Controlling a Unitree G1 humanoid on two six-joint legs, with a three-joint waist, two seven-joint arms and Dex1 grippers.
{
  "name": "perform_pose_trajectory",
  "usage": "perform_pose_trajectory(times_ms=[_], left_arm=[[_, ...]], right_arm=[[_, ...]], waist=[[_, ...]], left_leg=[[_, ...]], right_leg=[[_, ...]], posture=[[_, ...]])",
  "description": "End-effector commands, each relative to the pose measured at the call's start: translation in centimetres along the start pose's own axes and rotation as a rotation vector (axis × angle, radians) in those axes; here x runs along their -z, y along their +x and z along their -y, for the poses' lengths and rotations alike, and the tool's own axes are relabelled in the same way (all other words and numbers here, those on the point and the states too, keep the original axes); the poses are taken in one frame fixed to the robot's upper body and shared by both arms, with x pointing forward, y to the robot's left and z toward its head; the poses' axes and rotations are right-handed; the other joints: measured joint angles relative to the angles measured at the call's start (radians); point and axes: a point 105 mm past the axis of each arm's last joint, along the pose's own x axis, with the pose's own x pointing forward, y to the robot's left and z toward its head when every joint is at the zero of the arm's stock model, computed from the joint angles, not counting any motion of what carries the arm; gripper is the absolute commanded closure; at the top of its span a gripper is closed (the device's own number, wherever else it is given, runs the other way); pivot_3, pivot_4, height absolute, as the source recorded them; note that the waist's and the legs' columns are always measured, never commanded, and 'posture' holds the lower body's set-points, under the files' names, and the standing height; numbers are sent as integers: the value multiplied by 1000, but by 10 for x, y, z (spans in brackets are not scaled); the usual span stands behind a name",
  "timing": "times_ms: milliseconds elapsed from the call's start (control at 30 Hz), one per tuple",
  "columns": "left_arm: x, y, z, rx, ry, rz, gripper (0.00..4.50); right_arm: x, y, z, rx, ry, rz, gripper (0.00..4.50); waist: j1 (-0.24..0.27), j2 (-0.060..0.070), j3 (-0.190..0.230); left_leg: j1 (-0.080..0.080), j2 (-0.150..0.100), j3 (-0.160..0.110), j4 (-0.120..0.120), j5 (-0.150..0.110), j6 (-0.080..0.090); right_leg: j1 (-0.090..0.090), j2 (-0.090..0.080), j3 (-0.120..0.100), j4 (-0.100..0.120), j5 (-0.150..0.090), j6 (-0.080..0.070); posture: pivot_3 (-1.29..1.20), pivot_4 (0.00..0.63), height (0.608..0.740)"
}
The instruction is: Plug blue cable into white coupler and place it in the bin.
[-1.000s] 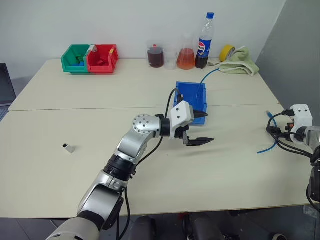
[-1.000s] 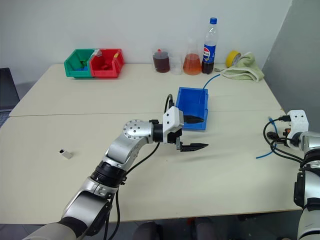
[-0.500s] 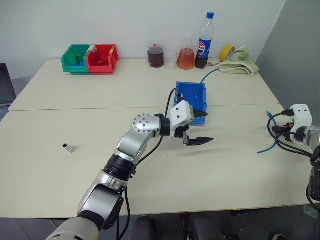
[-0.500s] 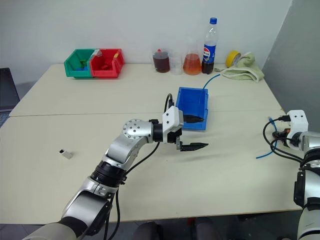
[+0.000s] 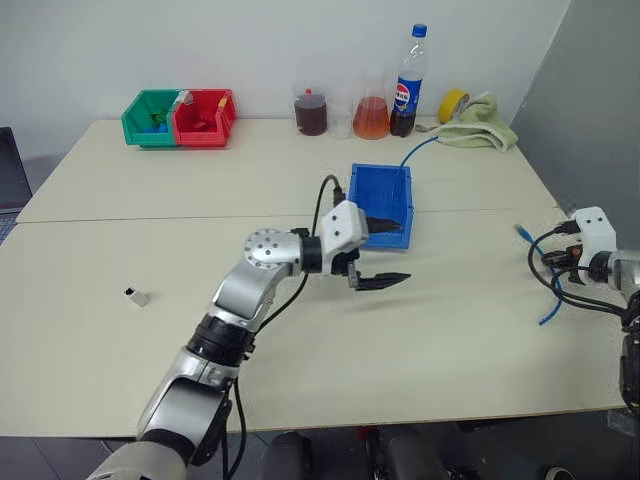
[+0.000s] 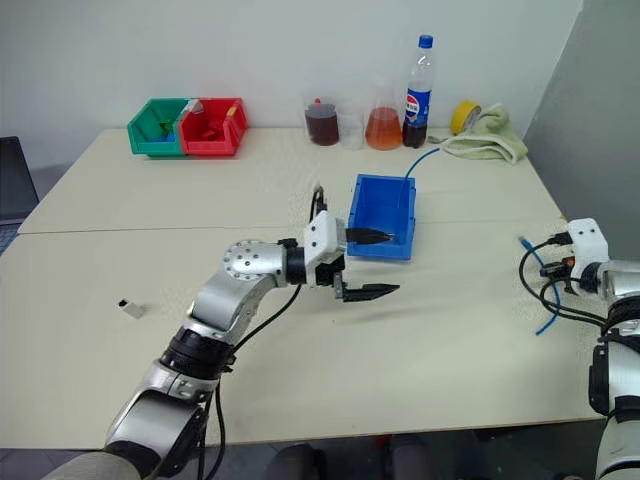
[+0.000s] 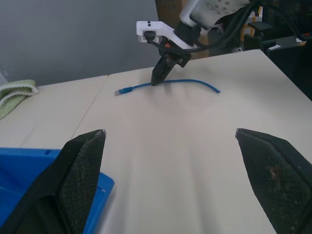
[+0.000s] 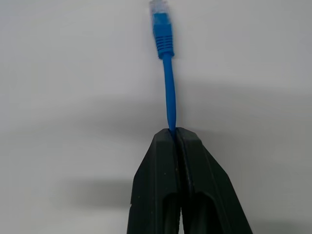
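Right gripper point(image 8: 175, 134): jaws pressed together on the blue cable point(image 8: 168, 92), a short way behind the plug. Plug end point(image 8: 161, 22) projects straight ahead past the fingertips, in line with the gripper's own pointing direction. Located at the right edge of the desk point(image 5: 450, 330); remainder of the cable trails across the desk surface beside that edge, seen from the left wrist as a shallow curve running both ways from the closed jaws.

Left gripper point(image 5: 378, 281): jaws wide apart, empty, hovering over the middle of the desk just in front of the bin point(image 5: 385, 205), pointing toward the right edge.

White coupler point(image 5: 137, 296): resting near the left edge of the desk, well apart from both grippers and from the bin. Closer to the left arm; far across the desk from the right gripper. Orientation of its socket opening too small to read with confidence; dark end appears to face the far-left side.

Governing relation for the next move: plug axis along the right gripper's fingers, coupler lying to the far left of that plug, nearer to the free left gripper. Likely requirement: pick up the coupler with the left gripper, then align socket axis with plug axis between the two arms.

Bin: back of the desk centre, toward the far edge.
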Motion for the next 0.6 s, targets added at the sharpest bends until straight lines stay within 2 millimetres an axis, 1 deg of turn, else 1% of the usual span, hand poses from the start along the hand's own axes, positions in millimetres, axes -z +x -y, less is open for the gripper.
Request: perform_pose_trajectory(times_ms=[33, 67, 133, 233, 300, 367, 400, 467, 600], left_arm=[[-11, -26, -6, -76, 46, 33, 0], [-11, -33, -5, -88, 38, 34, 0], [-14, -51, 5, -97, 20, 31, 0], [-18, -74, 22, -117, 0, 14, 0], [-19, -82, 29, -130, -11, -1, 0], [-21, -91, 36, -163, -19, -11, 0], [-21, -95, 42, -188, -30, -20, 0], [-15, -107, 54, -228, -31, -76, 0], [-6, -127, 68, -359, -92, -132, 0]], right_arm=[[-21, -21, -14, -188, -370, -7, 4490], [-24, -25, -20, -243, -421, -15, 4490], [-30, -35, -33, -370, -542, -11, 4490], [-41, -48, -62, -590, -578, 12, 4490], [-44, -51, -75, -660, -591, 18, 4490], [-53, -48, -93, -712, -597, 64, 4490], [-59, -44, -106, -742, -605, 100, 4490], [-72, -38, -138, -824, -612, 172, 4490], [-86, -25, -188, -905, -623, 279, 4490]], waist=[[0, 0, 0], [0, 0, 0], [-3, 1, 1], [-5, 2, 1], [0, 2, 1], [2, 2, 1], [3, 2, 1], [2, 1, 1], [-2, 2, 2]], left_leg=[[0, 0, 0, 0, 0, 0], [0, 0, 0, 0, 0, 0], [1, 1, -1, 0, 0, 0], [1, 1, -1, 0, 0, 0], [2, 2, -1, 0, 0, 0], [2, 2, -2, 1, -1, 1], [2, 2, -2, 1, -2, 3], [3, 2, -3, 1, -2, 4], [4, 2, -3, 1, -2, 4]], right_leg=[[0, 0, 0, 0, 0, 0], [0, 0, 0, 0, 0, 0], [0, 0, -1, 0, 0, 0], [0, 0, -1, 0, 0, 0], [1, 0, -1, 0, 0, 0], [2, 0, -2, 0, 0, 0], [3, 0, -2, 0, 0, 0], [3, -1, -3, 0, 0, 0], [4, -1, -3, 1, 0, 0]], posture=[[0, 150, 740], [0, 150, 740], [0, 150, 740], [0, 150, 740], [0, 150, 740], [0, 150, 740], [0, 150, 740], [0, 150, 740], [0, 150, 740]])
